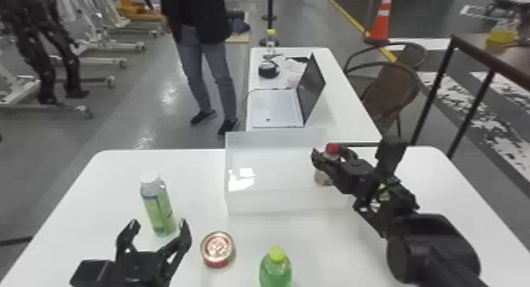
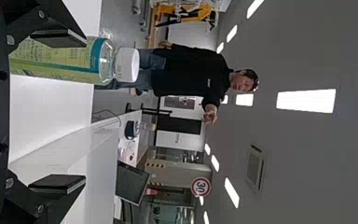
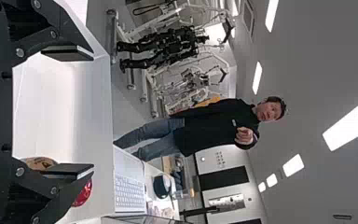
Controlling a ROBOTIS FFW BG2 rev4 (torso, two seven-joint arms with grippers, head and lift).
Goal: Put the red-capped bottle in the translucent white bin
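Your right pincer (image 1: 329,150) is wide; the red-capped bottle (image 1: 323,179) stands near-upright beside one finger, in the bin (image 1: 284,203), right of frame centre.

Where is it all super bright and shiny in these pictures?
Head view: white glare patches in the left part of the translucent white bin, pale shine on the grey floor; left wrist view: ceiling lights glowing white; right wrist view: ceiling lights glowing white too.
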